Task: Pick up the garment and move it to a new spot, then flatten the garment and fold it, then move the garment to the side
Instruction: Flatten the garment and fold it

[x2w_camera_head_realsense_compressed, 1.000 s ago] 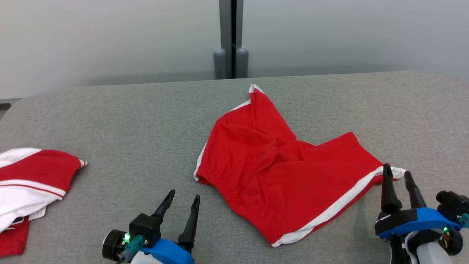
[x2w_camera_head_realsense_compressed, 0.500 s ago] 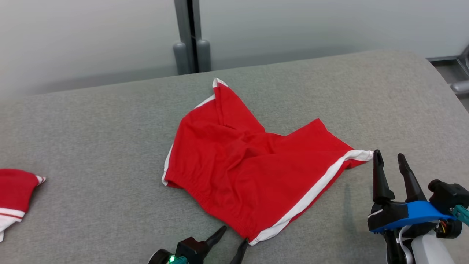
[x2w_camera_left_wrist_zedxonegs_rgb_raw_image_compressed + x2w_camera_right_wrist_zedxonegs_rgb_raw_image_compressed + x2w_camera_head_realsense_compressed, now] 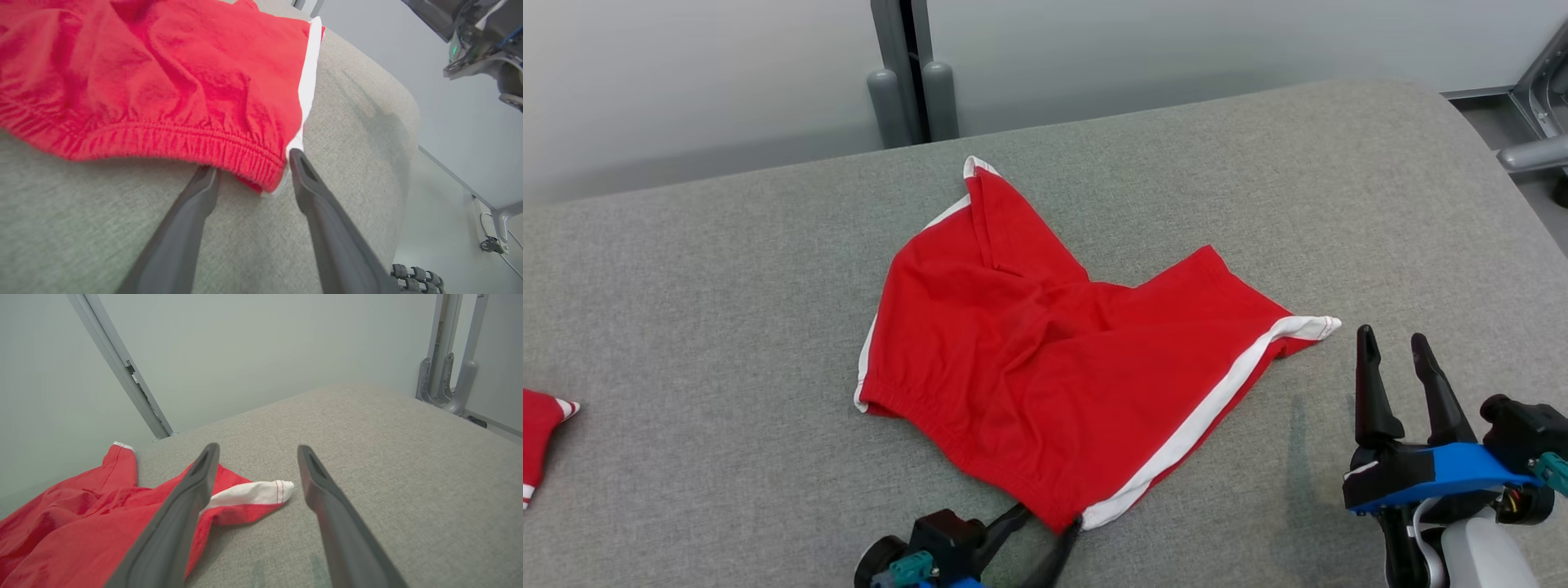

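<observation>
In the head view the whole scene has slid leftward since 1 second ago, which is the camera turning, not the cloth moving. The red shorts [image 3: 1045,359] lie crumpled on the grey desk [image 3: 727,286], ahead of and between both tools. Measured against the shorts, the left tool [image 3: 1049,517] has come in from well off to their left and now sits at the near waistband corner. The right tool [image 3: 1390,335], whose tips stood at the white hem corner 1 second ago, now stands just to the right of it and apart, its fingers spread wide and empty. A second red-and-white garment [image 3: 539,416] lies far off to the left tool's left. In the left wrist view the elastic waistband [image 3: 184,141] and the end of the white side stripe [image 3: 306,81] sit right between the tool's 2 fingers, which are spread and not yet pinching. In the right wrist view the hem corner [image 3: 261,492] lies ahead between the open fingers, beyond their tips. This looks like the left tool setting up a waistband grasp to flatten the shorts.
</observation>
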